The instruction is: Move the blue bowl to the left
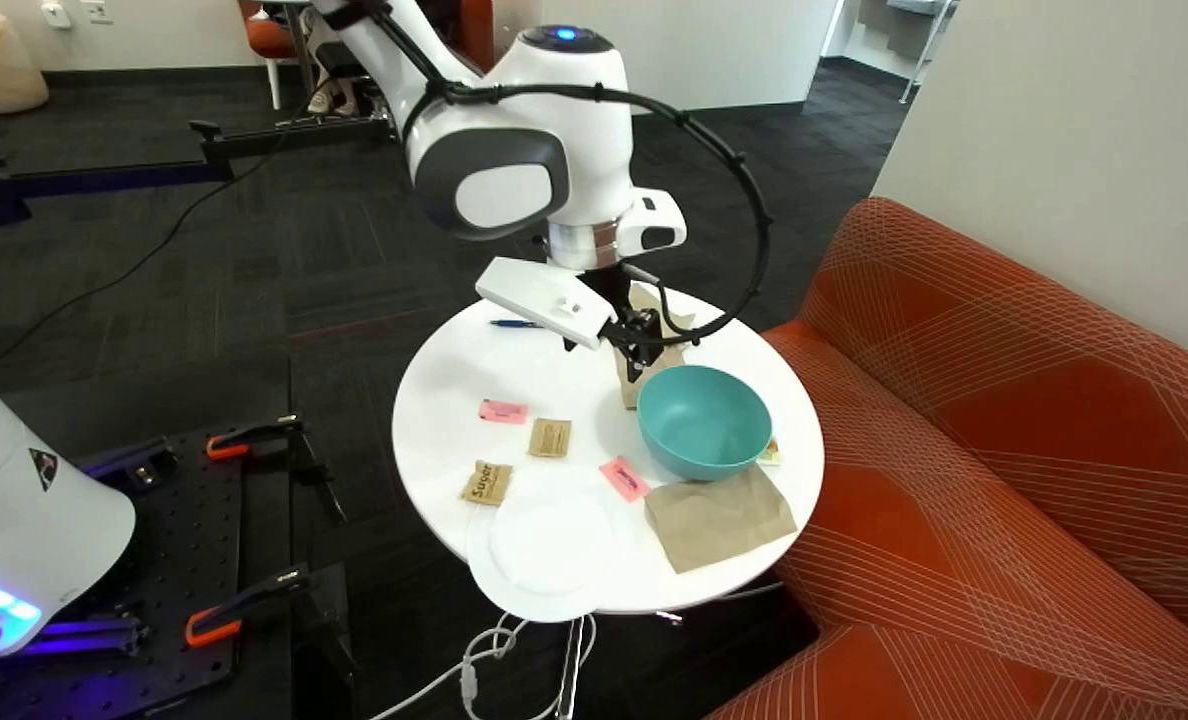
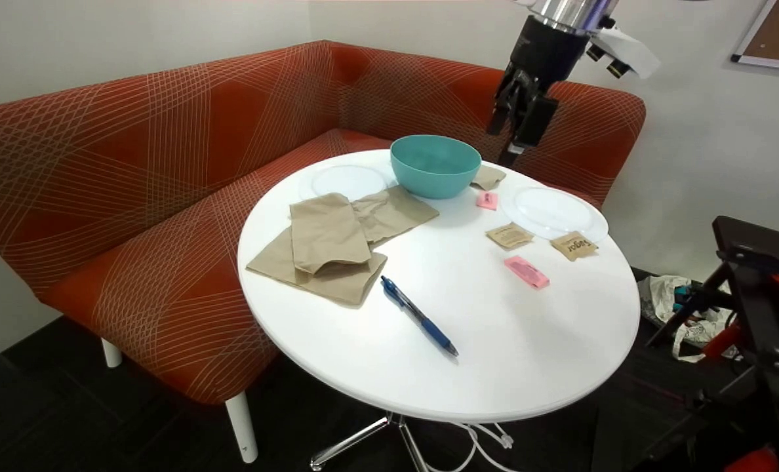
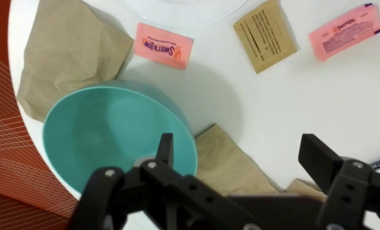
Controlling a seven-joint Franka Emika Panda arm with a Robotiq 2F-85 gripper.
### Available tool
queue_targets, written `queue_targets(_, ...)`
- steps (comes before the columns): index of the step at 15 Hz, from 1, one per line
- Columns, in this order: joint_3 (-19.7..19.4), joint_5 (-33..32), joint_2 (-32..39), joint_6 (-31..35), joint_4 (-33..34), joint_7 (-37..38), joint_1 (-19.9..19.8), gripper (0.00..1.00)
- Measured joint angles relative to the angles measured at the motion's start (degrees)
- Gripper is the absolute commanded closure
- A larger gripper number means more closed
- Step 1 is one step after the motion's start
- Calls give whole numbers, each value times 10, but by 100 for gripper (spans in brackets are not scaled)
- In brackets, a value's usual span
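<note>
The blue bowl is round, teal and upright on the white round table. It shows in both exterior views (image 1: 704,420) (image 2: 434,172) and at the left of the wrist view (image 3: 113,127). Nothing shows inside it. My gripper (image 1: 602,360) is open and empty above the table, beside the bowl and higher than its rim. In an exterior view, the gripper (image 2: 505,141) hangs at the right of the bowl. In the wrist view, the gripper (image 3: 238,143) has one finger overlapping the bowl's near rim and the other over the white tabletop; I see no contact.
Tan paper napkins (image 1: 719,515) (image 2: 330,233) lie next to the bowl, partly against it. Clear plates (image 2: 553,213) (image 2: 347,183), pink packets (image 1: 624,478) (image 1: 503,411), brown sugar packets (image 1: 487,483) (image 1: 550,438) and a blue pen (image 2: 419,316) lie on the table (image 2: 468,387). A red couch (image 1: 914,400) borders it.
</note>
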Motion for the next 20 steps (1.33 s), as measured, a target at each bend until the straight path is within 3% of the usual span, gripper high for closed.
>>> queue_targets(10,13,-7,11,0,4,2,-12,0)
queue_targets(13,35,-8,20,7,9,1,-29,0)
queue_targets(20,43,-58,86,8,77,0,-42,0)
